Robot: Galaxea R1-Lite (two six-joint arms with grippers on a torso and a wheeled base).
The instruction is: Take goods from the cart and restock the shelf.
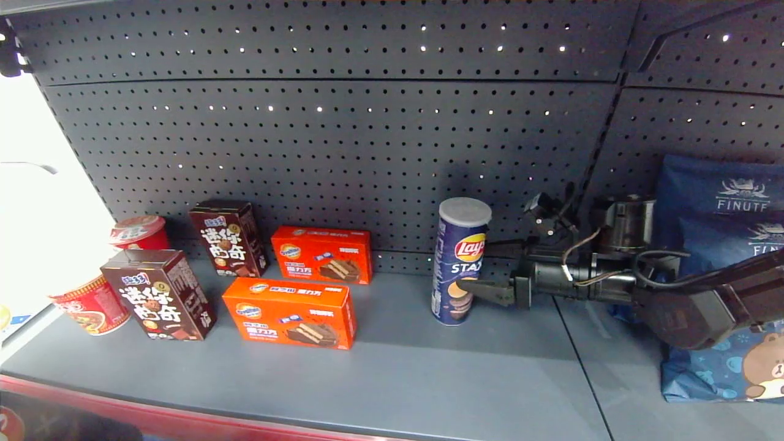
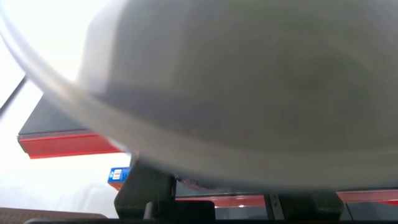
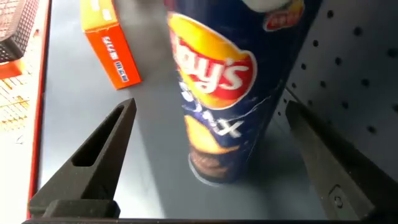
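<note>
Far left on the shelf (image 1: 429, 380): red noodle cups (image 1: 92, 309), brown boxes (image 1: 160, 300), then orange boxes (image 1: 289, 311), all well apart from my work. Chips can (image 1: 456, 245) stands upright mid-shelf, long axis vertical, near the pegboard back (image 1: 367, 153). My right gripper (image 1: 487, 269) lies level, just right of it, spread wide. The can sits between the fingers w/ gaps both sides. Bare shelf in front. Blue bags (image 1: 723, 202) crowd my arm on the right.

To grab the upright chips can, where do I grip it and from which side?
Grip the chips can mid-body, coming level from the robot's right, where the right gripper straddles it, open. It stands upright and its round wall suits opposing fingers; the orange boxes sit on its left.
</note>
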